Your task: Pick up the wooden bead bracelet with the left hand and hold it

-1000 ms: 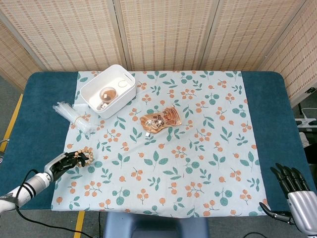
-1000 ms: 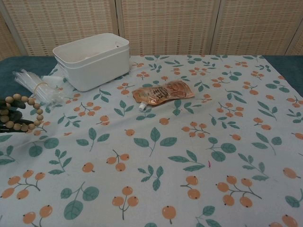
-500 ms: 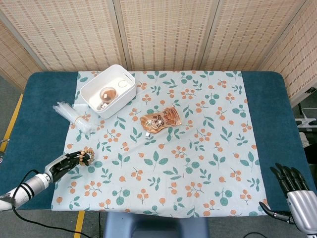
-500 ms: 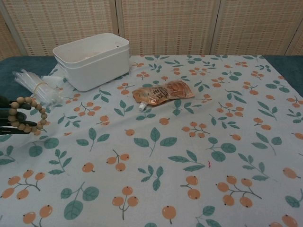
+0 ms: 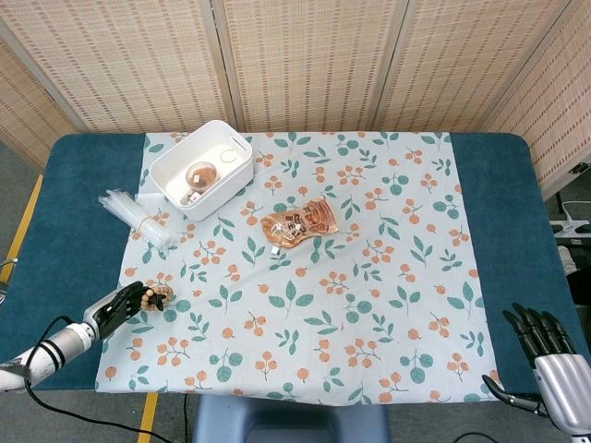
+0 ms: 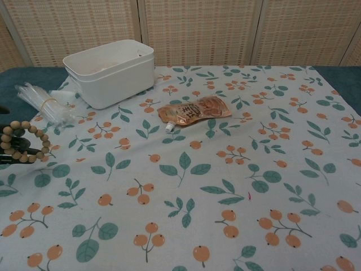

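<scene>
So the pickup looks basically done: the left robot hand [image 5: 118, 307] grips the wooden bead bracelet [image 6: 23, 141] at the surface's [image 5: 517, 185] left edge. Only holding remains. The right robot hand [image 5: 545, 343] sits released, fingers spread.

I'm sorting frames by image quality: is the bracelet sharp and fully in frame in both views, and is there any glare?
Head view: even, soft light and no glare; the bracelet is small but fully in frame, held by the left hand. Chest view: the bracelet is sharp, but the hand is cropped at the left edge; the pouch shows a mild sheen.
</scene>
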